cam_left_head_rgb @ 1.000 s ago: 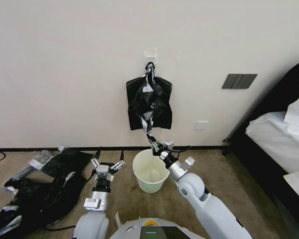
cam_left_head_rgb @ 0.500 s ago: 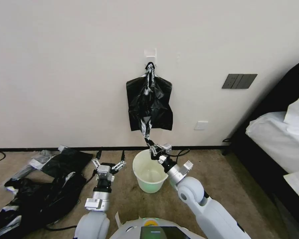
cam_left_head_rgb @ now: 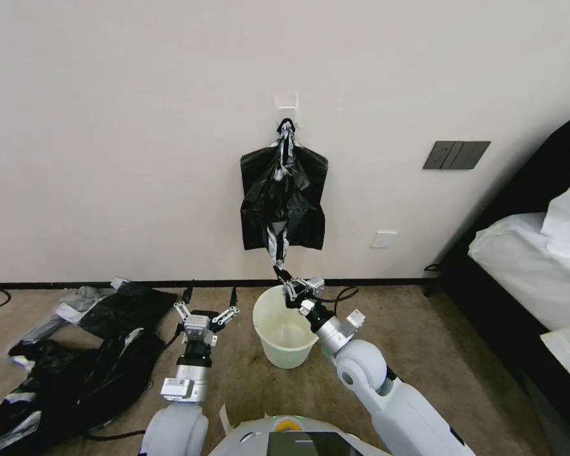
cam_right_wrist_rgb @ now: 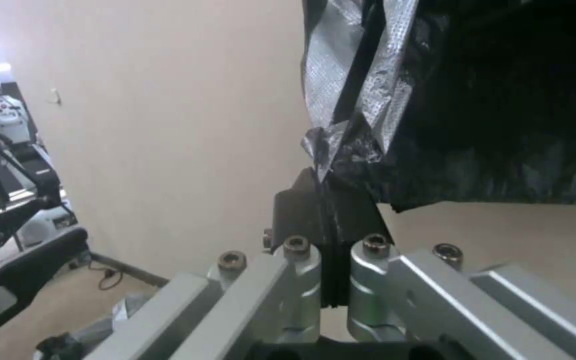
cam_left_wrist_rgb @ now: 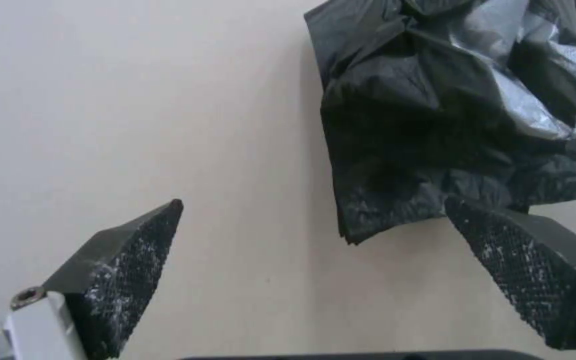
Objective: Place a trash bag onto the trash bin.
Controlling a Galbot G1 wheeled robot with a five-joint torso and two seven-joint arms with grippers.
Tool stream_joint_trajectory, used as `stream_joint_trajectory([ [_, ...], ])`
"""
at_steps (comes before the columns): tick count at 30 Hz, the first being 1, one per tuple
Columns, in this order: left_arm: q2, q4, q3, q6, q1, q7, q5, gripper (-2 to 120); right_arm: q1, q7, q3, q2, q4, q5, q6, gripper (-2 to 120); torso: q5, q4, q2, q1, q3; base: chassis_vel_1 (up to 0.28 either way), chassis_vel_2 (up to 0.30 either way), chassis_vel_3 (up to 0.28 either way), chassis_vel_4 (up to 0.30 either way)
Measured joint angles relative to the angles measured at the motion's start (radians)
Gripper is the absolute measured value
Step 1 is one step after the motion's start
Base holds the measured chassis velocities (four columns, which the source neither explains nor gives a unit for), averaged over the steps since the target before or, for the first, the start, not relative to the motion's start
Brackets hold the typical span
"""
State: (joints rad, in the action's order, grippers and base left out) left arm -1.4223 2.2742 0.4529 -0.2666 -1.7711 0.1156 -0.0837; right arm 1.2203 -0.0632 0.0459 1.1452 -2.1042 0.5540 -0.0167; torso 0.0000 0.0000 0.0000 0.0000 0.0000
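Wall hook (cam_left_head_rgb: 287, 104): trash bag (cam_left_head_rgb: 284, 199) hangs vertical, right gripper (cam_left_head_rgb: 280, 274) fingers pinching tail; left gripper (cam_left_head_rgb: 206, 312) fingers spread.

Head looks down; wrists view trash bag (cam_left_head_rgb: 284, 196) closely.

Glossy black trash bag (cam_left_head_rgb: 284, 199) with silvery folds hangs crumpled from a wall hook, its bottom tip pinched, right above the small white open trash bin (cam_left_head_rgb: 285, 327) standing upright on the carpet.
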Motion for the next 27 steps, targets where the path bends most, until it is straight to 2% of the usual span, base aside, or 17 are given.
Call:
stream_joint_trajectory([
  [5, 0.011, 0.010, -0.002, 0.012, 0.010, 0.000, 0.011, 100, -0.019, 0.017, 0.019, 0.012, -0.002, 0.015, 0.000, 0, 0.0000, 0.0001, 0.000, 0.000, 0.000, 0.000, 0.000, 0.000, 0.000],
  [9, 0.060, 0.044, -0.006, 0.066, 0.051, 0.000, 0.055, 100, -0.049, 0.047, 0.050, 0.026, -0.009, 0.052, 0.006, 0, -0.0002, 0.0002, 0.000, 0.000, 0.000, 0.000, 0.000, 0.000, 0.000],
  [11, 0.119, 0.072, 0.012, 0.118, 0.093, -0.002, 0.137, 100, -0.063, 0.075, 0.073, 0.034, -0.023, 0.074, 0.016, 0, -0.0002, -0.0001, 0.000, 0.000, 0.000, 0.000, 0.000, 0.000, 0.000],
  [12, 0.119, 0.072, 0.012, 0.118, 0.093, -0.002, 0.137, 100, -0.063, 0.075, 0.073, 0.034, -0.023, 0.074, 0.016, 0, -0.0002, -0.0001, 0.000, 0.000, 0.000, 0.000, 0.000, 0.000, 0.000],
  [14, 0.205, 0.090, 0.033, 0.168, 0.131, -0.002, 0.246, 100, -0.066, 0.099, 0.091, 0.043, -0.037, 0.083, 0.029, 0, -0.0003, 0.0002, 0.000, 0.000, 0.000, 0.000, 0.000, 0.000, 0.000],
  [16, 0.374, 0.113, 0.038, 0.245, 0.224, 0.005, 0.390, 100, -0.067, 0.110, 0.105, 0.050, -0.041, 0.063, 0.034, 0, -0.0004, 0.0002, 0.000, 0.000, 0.000, 0.000, 0.000, 0.000, 0.000],
  [17, 0.374, 0.113, 0.038, 0.245, 0.224, 0.005, 0.390, 100, -0.067, 0.110, 0.105, 0.050, -0.041, 0.063, 0.034, 0, -0.0004, 0.0002, 0.000, 0.000, 0.000, 0.000, 0.000, 0.000, 0.000],
  [20, 0.566, 0.125, -0.021, 0.311, 0.405, 0.012, 0.512, 100, -0.064, 0.111, 0.097, 0.056, -0.043, 0.016, 0.035, 0, -0.0002, -0.0005, 0.000, 0.000, 0.000, 0.000, 0.000, 0.000, 0.000],
  [21, 0.566, 0.125, -0.021, 0.311, 0.405, 0.012, 0.512, 100, -0.064, 0.111, 0.097, 0.056, -0.043, 0.016, 0.035, 0, -0.0002, -0.0005, 0.000, 0.000, 0.000, 0.000, 0.000, 0.000, 0.000],
  [22, 0.600, 0.126, -0.040, 0.322, 0.444, 0.014, 0.542, 100, -0.063, 0.111, 0.095, 0.059, -0.043, 0.006, 0.034, 0, -0.0003, -0.0005, 0.000, 0.000, 0.000, 0.000, 0.000, 0.000, 0.000],
  [24, 0.718, 0.123, -0.131, 0.364, 0.584, 0.022, 0.649, 100, -0.061, 0.110, 0.091, 0.069, -0.042, -0.023, 0.031, 0, 0.0000, 0.0000, 0.000, 0.000, 0.000, 0.000, 0.000, 0.000, 0.000],
  [25, 0.747, 0.114, -0.174, 0.378, 0.638, 0.026, 0.680, 100, -0.060, 0.109, 0.091, 0.071, -0.040, -0.029, 0.030, 0, -0.0001, 0.0002, 0.000, 0.000, 0.000, 0.000, 0.000, 0.000, 0.000],
  [26, 0.747, 0.114, -0.174, 0.378, 0.638, 0.026, 0.680, 100, -0.060, 0.109, 0.091, 0.071, -0.040, -0.029, 0.030, 0, -0.0001, 0.0002, 0.000, 0.000, 0.000, 0.000, 0.000, 0.000, 0.000],
  [27, 0.770, 0.106, -0.211, 0.389, 0.687, 0.028, 0.704, 100, -0.059, 0.108, 0.091, 0.072, -0.039, -0.033, 0.029, 0, -0.0005, 0.0004, 0.000, 0.000, 0.000, 0.000, 0.000, 0.000, 0.000],
])
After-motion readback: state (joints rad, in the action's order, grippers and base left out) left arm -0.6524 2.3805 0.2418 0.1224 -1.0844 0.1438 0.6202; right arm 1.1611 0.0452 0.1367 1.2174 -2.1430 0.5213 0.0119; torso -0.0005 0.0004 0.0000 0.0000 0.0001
